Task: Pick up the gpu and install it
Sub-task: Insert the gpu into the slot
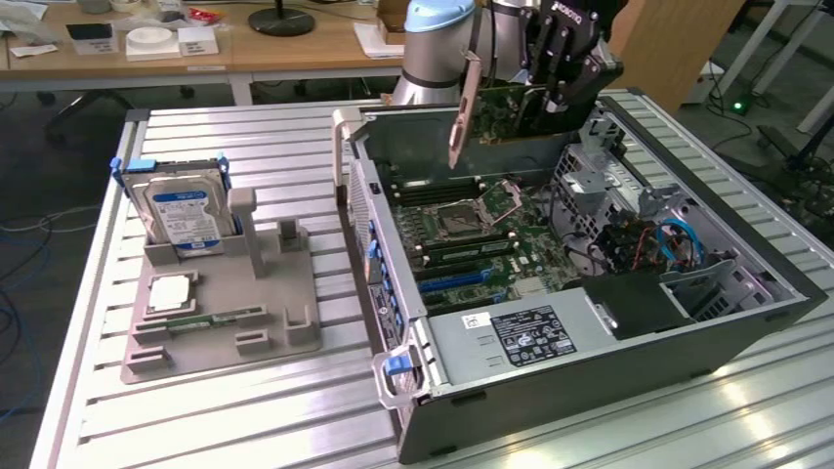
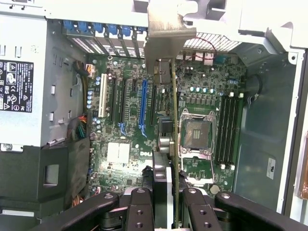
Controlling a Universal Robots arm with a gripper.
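On the exterior view's left, a grey holder (image 1: pixel 215 342) sits on the metal table (image 1: pixel 261 420). A hard drive (image 1: pixel 183 220) with a blue and white label stands up in it, and a small green memory stick (image 1: pixel 215 318) lies flat near its front. Just beside the holder is a big computer case (image 1: pixel 678 342), lying on its side with the lid off. Inside are the green board (image 1: pixel 489 239) and a grey power box (image 1: pixel 521 337) at the near end. Over the far end of the case the gpu (image 1: pixel 498 117) hangs in the air, standing on its edge. Its metal end plate is on the side toward the exterior view's left. It is not in a slot; it is up above the board. The gripper (image 1: pixel 541 107) holds the gpu tight between its black fingers, and the arm (image 1: pixel 437 49) rises behind it. In the wrist view the gpu (image 2: pixel 174 120) looks like a thin line, with the fingers (image 2: pixel 139 207) pressed on both sides. Under it the board has a long blue slot (image 2: pixel 143 106) on one side of the card and a square chip socket (image 2: pixel 195 134) on the other
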